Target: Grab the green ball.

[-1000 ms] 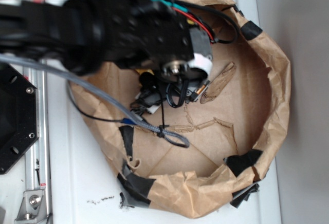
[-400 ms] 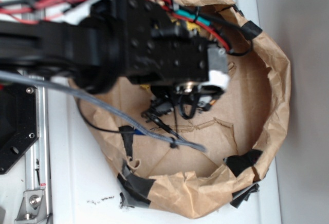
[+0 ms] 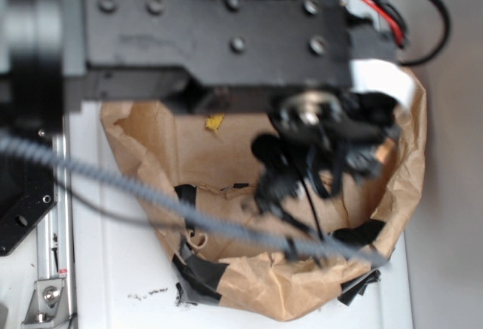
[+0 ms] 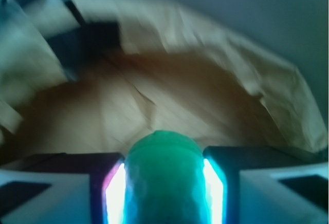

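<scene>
In the wrist view the green ball (image 4: 163, 175) sits squeezed between my two fingers, whose glowing pads (image 4: 115, 193) press on its left and right sides. My gripper (image 4: 163, 183) is shut on it, above the brown paper floor of the bowl. In the exterior view the big black arm (image 3: 219, 35) fills the upper frame and hides the ball; the gripper end (image 3: 332, 129) hangs blurred over the right half of the paper bowl (image 3: 249, 276).
The crumpled brown paper bowl has black tape patches (image 3: 200, 272) on its rim and stands on a white table (image 3: 113, 269). A small yellow scrap (image 3: 215, 122) lies inside. A grey cable (image 3: 151, 201) crosses in front. Black hardware and a metal rail (image 3: 45, 269) are at left.
The arm has risen toward the exterior camera and swung right, looming much larger and blurred. The gripper end moved from the bowl's middle to its right side.
</scene>
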Controlling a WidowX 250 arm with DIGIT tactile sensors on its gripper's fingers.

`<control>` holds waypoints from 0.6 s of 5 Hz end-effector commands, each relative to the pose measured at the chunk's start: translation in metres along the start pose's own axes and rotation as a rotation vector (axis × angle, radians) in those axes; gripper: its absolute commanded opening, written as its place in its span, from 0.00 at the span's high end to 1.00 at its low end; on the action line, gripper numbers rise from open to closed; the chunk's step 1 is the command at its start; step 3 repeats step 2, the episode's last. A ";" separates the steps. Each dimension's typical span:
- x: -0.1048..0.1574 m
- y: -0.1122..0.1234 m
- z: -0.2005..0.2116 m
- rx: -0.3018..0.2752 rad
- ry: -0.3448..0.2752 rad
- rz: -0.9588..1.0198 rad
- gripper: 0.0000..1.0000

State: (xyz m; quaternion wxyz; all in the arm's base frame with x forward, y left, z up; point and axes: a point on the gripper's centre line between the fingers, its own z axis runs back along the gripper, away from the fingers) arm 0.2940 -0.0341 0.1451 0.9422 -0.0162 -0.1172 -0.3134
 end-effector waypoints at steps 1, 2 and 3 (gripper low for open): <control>0.005 -0.013 0.021 0.069 0.066 0.281 1.00; 0.000 -0.012 0.018 0.065 0.096 0.318 1.00; 0.000 -0.012 0.018 0.065 0.096 0.318 1.00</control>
